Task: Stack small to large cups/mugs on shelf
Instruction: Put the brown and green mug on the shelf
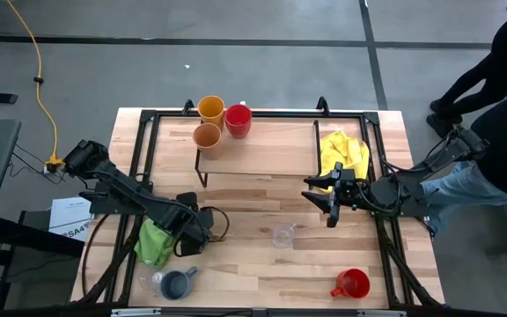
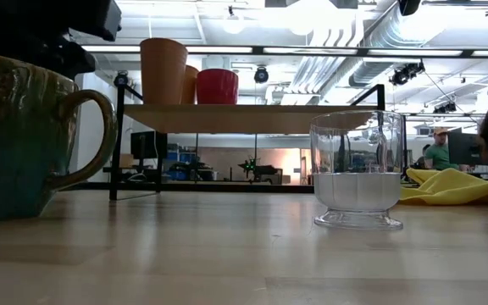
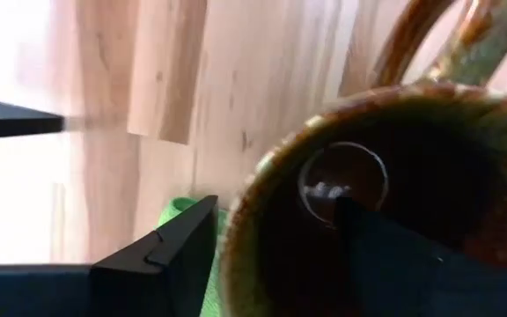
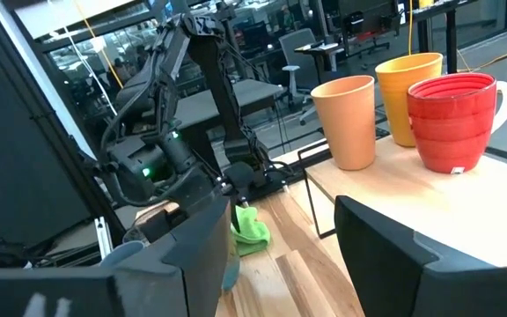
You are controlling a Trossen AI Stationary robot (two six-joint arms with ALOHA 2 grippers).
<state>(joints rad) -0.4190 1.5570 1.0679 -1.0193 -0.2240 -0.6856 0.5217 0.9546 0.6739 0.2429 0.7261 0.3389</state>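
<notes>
The left hand, at lower left of centre in the overhead frame, stands spread over the rim of a brown mug on the counter: one dark finger sits outside the wall and the other reaches into the mug's dark inside, neither pinching it. A green cloth lies bunched just left of the mug. Below it, near the frame's bottom edge, a blue-grey mug stands upright. To the right of the hand, near the middle of the counter, a clear glass stands alone, upright and see-through. A red mug sits at lower right, handle to the left. At upper centre, the shelf carries three vessels grouped at its left end: a yellow-orange cup, a tan cup just below it, and a second red mug to their right, all mouths up. A yellow cloth lies at the shelf's right end. The right hand hovers beside it at centre right, fingers apart and gripping nothing.
</notes>
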